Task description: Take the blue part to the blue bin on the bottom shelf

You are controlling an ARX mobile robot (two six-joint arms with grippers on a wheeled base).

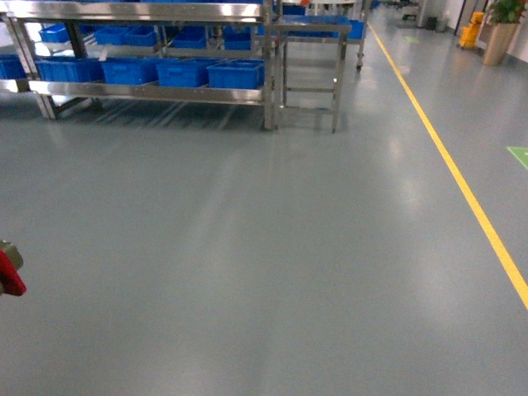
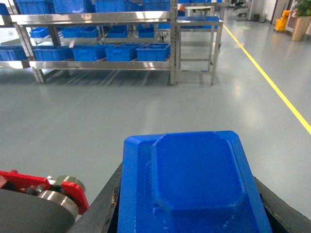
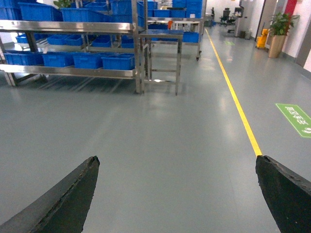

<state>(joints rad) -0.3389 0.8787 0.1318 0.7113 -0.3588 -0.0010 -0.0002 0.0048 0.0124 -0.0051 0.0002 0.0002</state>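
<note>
Squarely blue part within left end effector

Bright, even overhead lighting. The glossy floor carries soft glare streaks; the head view is slightly blurred.

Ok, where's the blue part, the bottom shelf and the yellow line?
blue part (image 2: 197, 177): left wrist view, raised top face.
bottom shelf (image 1: 165, 92): head view, front steel rail.
yellow line (image 1: 462, 183): head view, middle of the stripe.

Part: saturated blue, uniform. Bins on bottom shelf: same blue; shelf bare silver steel. Floor: grey-green, glossy, one yellow line. Right hand fingers: black.
</note>
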